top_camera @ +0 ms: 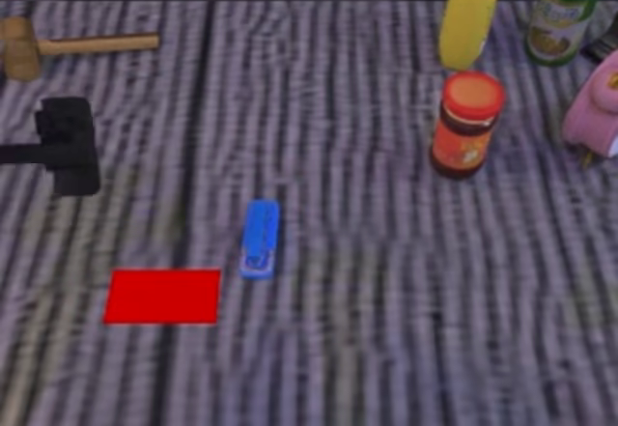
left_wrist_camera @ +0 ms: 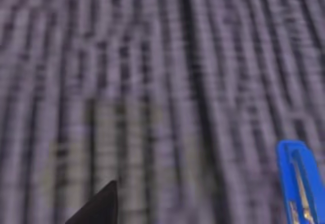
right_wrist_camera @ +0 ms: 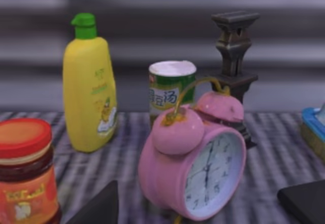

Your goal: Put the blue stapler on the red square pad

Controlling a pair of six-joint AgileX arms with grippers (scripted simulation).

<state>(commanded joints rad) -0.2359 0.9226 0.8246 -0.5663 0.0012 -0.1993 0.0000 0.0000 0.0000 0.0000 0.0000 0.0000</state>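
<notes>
The blue stapler (top_camera: 260, 239) lies flat on the striped cloth, a short way right of the red square pad (top_camera: 162, 297) and slightly farther back, not touching it. My left gripper (top_camera: 82, 146) hovers at the table's left, behind the pad and well left of the stapler, open and empty. In the left wrist view one dark fingertip (left_wrist_camera: 99, 206) shows, with the stapler (left_wrist_camera: 299, 183) off to the side. My right arm is out of the top view. One of its fingertips (right_wrist_camera: 101, 203) shows beside a pink clock, set wide of centre with nothing held.
A red-lidded jar (top_camera: 466, 123), a yellow bottle (top_camera: 469, 11), a green-and-white can (top_camera: 563, 13) and a pink alarm clock (top_camera: 597, 107) crowd the back right. A wooden mallet (top_camera: 58, 47) lies at the back left. A dark stand (right_wrist_camera: 234, 46) rises behind the clock.
</notes>
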